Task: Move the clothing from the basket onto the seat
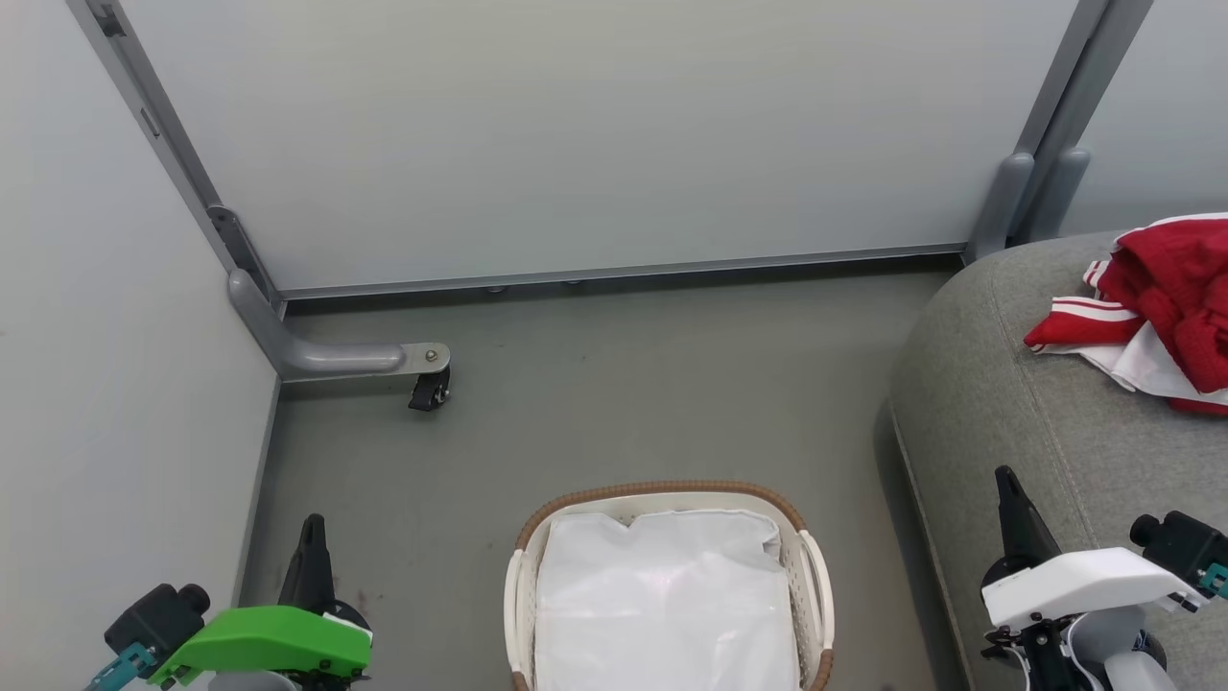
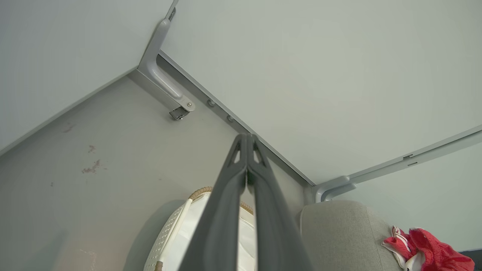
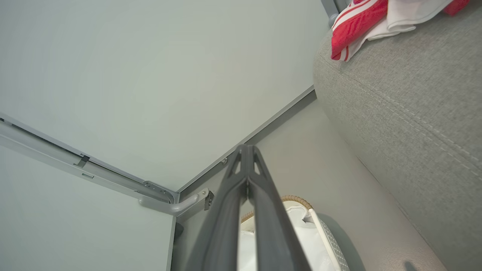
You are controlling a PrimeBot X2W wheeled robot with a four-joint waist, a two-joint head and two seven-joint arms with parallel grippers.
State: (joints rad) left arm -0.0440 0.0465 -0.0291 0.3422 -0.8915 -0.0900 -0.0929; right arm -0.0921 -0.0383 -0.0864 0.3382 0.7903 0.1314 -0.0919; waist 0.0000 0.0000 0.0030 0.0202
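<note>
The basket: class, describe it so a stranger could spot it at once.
Start at the grey seat on the right. On the floor to its left stands the basket. It alone is cream, with a brown woven rim and white liner.

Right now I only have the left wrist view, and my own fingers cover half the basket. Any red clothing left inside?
Observer: Head view: the basket holds just its white liner; no red in the part in frame.
Operator: Right gripper state?
Observer: Right wrist view: the right gripper is shut, nothing between its fingers.
Operator: Left gripper over the basket?
Observer: No. In head view the left gripper sits left of it, over the floor.
</note>
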